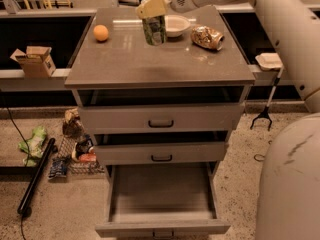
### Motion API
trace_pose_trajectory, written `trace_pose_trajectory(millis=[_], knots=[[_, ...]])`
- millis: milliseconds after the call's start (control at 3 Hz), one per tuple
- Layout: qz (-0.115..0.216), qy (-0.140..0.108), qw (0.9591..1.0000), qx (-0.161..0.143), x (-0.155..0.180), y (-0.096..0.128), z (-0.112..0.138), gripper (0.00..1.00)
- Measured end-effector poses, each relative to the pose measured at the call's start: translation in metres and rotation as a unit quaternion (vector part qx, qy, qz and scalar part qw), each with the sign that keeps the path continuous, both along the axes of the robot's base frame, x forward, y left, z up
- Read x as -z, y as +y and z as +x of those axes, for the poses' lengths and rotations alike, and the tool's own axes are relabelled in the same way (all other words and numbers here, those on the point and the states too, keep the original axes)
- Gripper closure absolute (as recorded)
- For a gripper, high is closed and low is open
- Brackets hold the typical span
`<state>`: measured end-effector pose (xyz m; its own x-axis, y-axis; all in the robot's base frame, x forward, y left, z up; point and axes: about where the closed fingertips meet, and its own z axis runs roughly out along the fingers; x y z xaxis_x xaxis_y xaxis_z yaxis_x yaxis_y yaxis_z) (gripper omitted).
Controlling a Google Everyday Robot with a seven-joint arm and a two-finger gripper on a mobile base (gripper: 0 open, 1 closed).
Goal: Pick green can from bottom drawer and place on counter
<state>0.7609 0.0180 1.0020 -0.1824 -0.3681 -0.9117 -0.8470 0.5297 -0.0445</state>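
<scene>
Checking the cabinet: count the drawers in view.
3, stacked under the counter: top drawer, middle drawer, and bottom drawer, pulled far out. The gripper is over the green can held above the counter.

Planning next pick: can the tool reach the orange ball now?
Likely yes: the tool sits atop the green can, and only bare counter lies between it and the orange ball.
</scene>
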Motion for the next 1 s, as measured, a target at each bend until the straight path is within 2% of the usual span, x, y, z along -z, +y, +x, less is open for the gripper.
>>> trace_pose_trajectory(millis=[333,667,1000], knots=[[0.01,0.013,0.9982,0.057,0.025,0.002,0.022,1.0],[0.025,0.016,0.9977,0.061,0.049,0.014,0.035,1.0],[0.025,0.016,0.9977,0.061,0.049,0.014,0.035,1.0]])
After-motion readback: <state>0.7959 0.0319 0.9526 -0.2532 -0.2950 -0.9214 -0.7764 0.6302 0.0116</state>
